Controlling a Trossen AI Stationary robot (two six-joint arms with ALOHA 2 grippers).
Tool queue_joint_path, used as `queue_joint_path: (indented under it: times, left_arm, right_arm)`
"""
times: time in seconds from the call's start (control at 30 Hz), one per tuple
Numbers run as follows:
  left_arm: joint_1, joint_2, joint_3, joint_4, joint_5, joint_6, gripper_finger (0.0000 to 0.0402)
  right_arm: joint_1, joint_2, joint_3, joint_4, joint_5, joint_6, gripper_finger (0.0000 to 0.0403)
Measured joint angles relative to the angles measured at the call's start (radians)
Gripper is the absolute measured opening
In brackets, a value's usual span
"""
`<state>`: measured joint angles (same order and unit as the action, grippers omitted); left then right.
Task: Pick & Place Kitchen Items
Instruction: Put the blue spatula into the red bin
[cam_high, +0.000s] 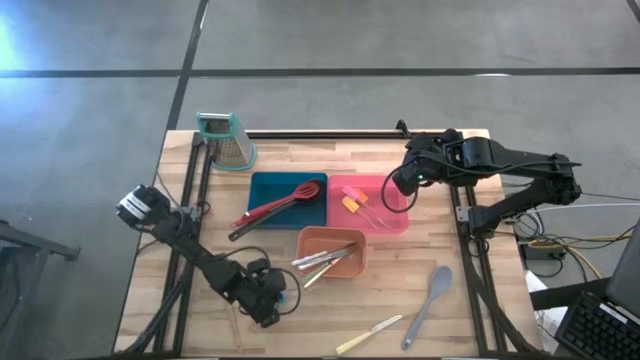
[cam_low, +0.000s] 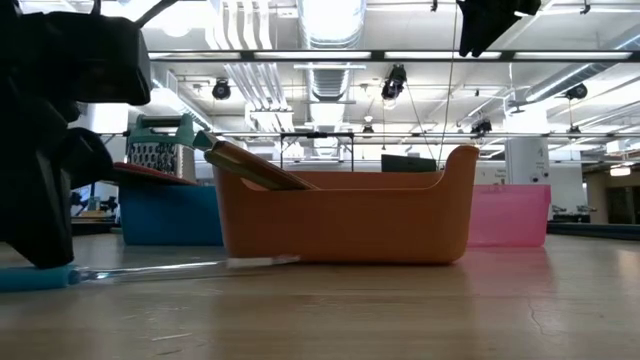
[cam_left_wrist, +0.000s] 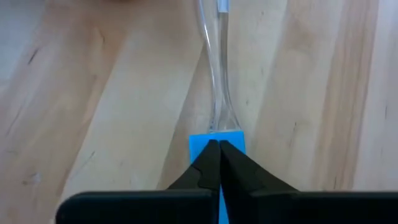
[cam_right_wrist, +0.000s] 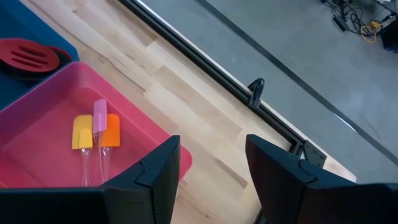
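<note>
- The blue spatula (cam_left_wrist: 216, 144) has a flat, bright blue rectangular head and a slim, clear, glassy handle; it lies flat on the wooden table (cam_high: 450, 320) near the front left corner, its handle running toward the orange tray (cam_high: 310, 262).
- The left gripper (cam_left_wrist: 217, 163) is down at the table, its dark fingers pressed together over the blue head.
- In the low view the blue head (cam_low: 35, 277) rests on the wood under the gripper, and the clear handle reaches to just beside the orange tray's wall.
- The right gripper (cam_right_wrist: 211, 165) hovers over the far right corner of the pink tray (cam_right_wrist: 37, 134), fingers spread apart and holding nothing.
- The pink tray holds three small spatulas with yellow, pink and orange heads (cam_right_wrist: 94, 127) and clear handles.
- A grey spoon (cam_high: 430, 300) and a pale-handled knife (cam_high: 368, 334) lie on the table near the front right.
</note>
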<state>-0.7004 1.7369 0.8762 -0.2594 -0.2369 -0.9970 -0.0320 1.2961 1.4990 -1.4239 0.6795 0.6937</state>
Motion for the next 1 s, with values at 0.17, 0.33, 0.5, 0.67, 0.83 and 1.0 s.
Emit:
queue_joint_path:
  times: [0.17,0.33,0.5,0.67,0.83,1.0]
  left_arm:
    - [-0.002,-0.02,0.0,-0.011,-0.005,0.005,0.0008]
    - [-0.001,-0.039,0.001,-0.014,-0.012,-0.079,0.0042]
    - [-0.001,-0.078,0.018,-0.062,0.002,-0.167,0.0111]
    - [-0.001,-0.118,0.053,-0.064,0.034,-0.211,0.0178]
    - [-0.001,-0.133,0.084,-0.069,0.034,-0.289,0.0197]
    - [-0.006,-0.12,0.083,-0.097,0.035,-0.302,0.0187]
  right_arm:
    - [0.0,0.0,0.0,0.007,0.0,0.001,0.0174]
    - [0.0,0.0,0.0,0.009,0.0,0.001,0.0179]
    - [0.0,0.0,0.0,0.013,0.0,0.001,0.018]
    - [0.0,0.0,-0.002,0.027,0.001,-0.004,0.0174]
    - [0.0,0.0,-0.002,0.028,0.001,-0.005,0.0171]
    - [0.001,0.0,-0.008,0.028,0.001,-0.006,0.0171]
